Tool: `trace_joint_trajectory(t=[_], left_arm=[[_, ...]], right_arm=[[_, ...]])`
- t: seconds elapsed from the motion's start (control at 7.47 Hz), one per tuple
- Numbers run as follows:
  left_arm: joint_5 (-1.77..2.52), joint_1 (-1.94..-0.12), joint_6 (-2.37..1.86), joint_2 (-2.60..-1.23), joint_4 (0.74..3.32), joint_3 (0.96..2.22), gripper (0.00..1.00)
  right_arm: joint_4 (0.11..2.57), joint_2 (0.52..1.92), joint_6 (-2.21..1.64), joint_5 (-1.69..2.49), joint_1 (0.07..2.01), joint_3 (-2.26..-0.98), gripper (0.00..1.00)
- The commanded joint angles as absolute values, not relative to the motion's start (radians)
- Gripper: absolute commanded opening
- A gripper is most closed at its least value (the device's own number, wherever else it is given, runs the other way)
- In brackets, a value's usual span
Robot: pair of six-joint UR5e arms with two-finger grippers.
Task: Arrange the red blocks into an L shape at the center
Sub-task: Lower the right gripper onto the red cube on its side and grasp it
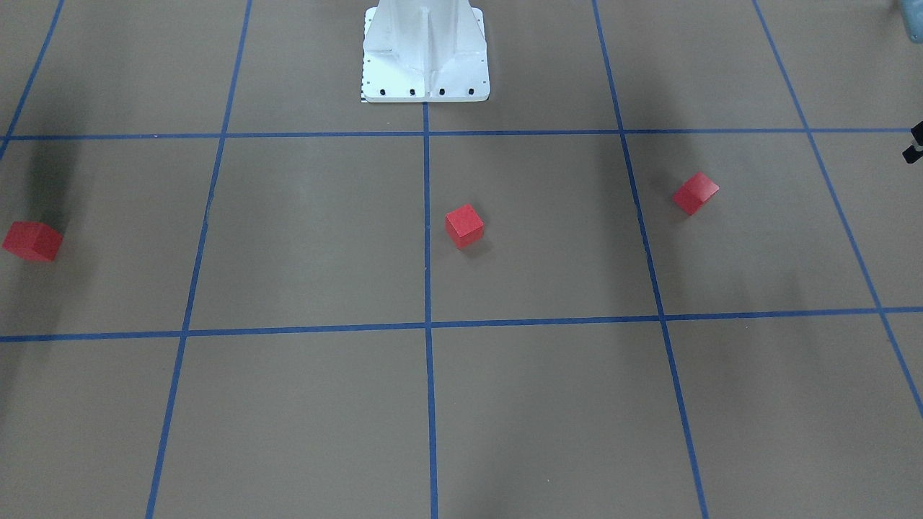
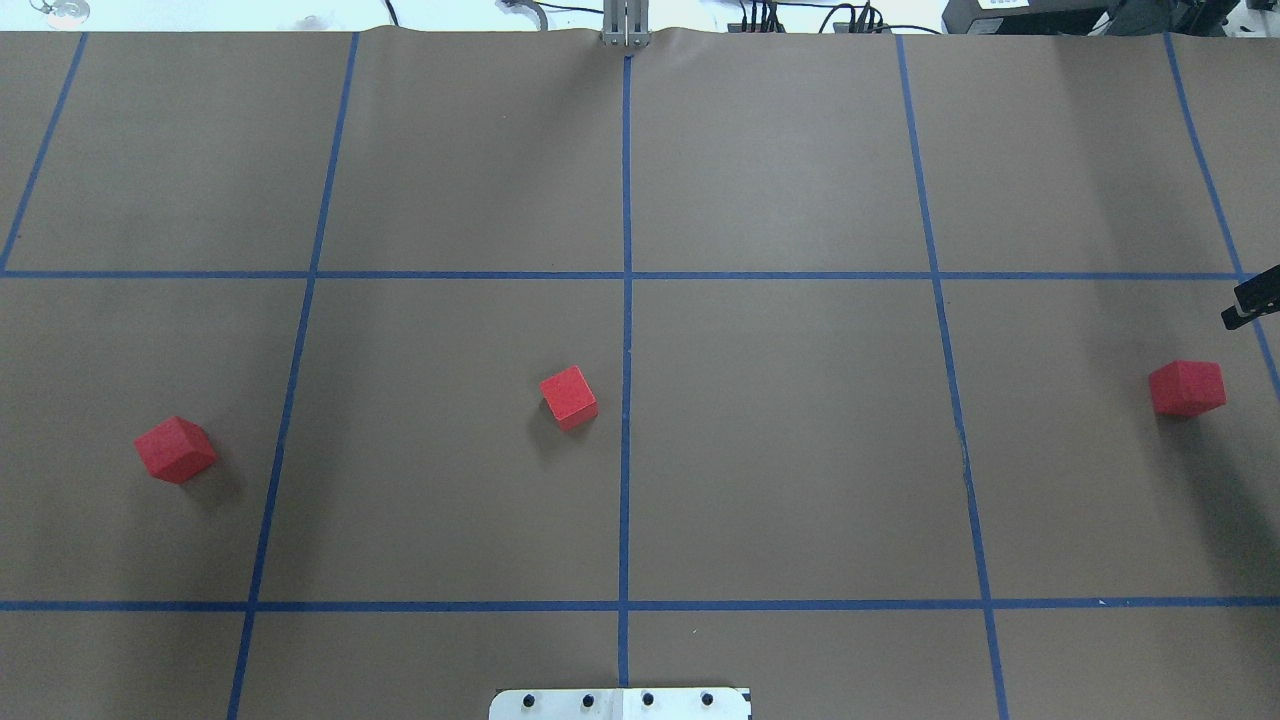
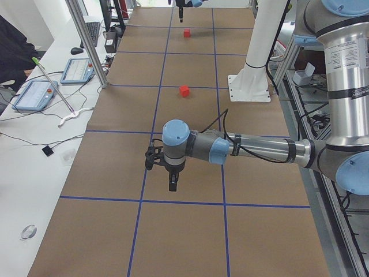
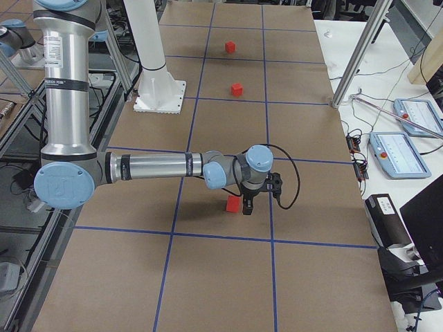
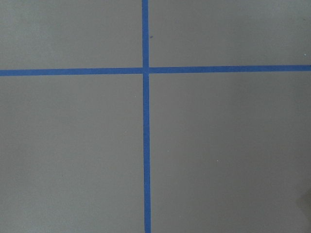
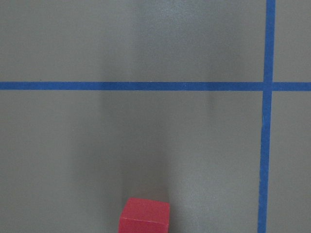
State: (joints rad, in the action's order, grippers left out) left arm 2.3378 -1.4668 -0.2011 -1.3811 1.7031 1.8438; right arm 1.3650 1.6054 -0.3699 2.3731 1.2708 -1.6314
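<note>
Three red blocks lie apart on the brown floor. The middle block (image 2: 568, 397) sits just left of the central blue grid line (image 2: 625, 440), at the center. The left block (image 2: 176, 449) and the right block (image 2: 1187, 387) lie far out to the sides. My right gripper (image 4: 248, 207) hangs beside the right block (image 4: 234, 203); only a black sliver of it (image 2: 1250, 300) shows in the overhead view. The right wrist view shows that block (image 6: 145, 217) at its bottom edge. My left gripper (image 3: 171, 183) hovers over bare floor. I cannot tell whether either gripper is open or shut.
The white robot base plate (image 2: 620, 703) stands at the near middle edge. Operator desks with tablets (image 3: 34, 95) (image 4: 401, 145) and metal posts (image 3: 86, 40) run along the far side. The left wrist view shows only a grid crossing (image 5: 146, 70).
</note>
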Motion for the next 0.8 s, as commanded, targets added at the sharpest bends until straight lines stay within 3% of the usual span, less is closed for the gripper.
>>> trace_joint_trajectory(t=[0.0, 0.67], left_arm=[[2.338, -1.466, -0.202, -1.381, 1.707, 1.844, 1.0], [2.338, -1.466, -0.202, -1.381, 1.707, 1.844, 1.0]], right_arm=[[1.327, 1.611, -0.461, 2.361, 1.185, -1.628, 0.99], [1.22, 1.643, -0.552, 2.266, 1.098, -1.606, 0.98]])
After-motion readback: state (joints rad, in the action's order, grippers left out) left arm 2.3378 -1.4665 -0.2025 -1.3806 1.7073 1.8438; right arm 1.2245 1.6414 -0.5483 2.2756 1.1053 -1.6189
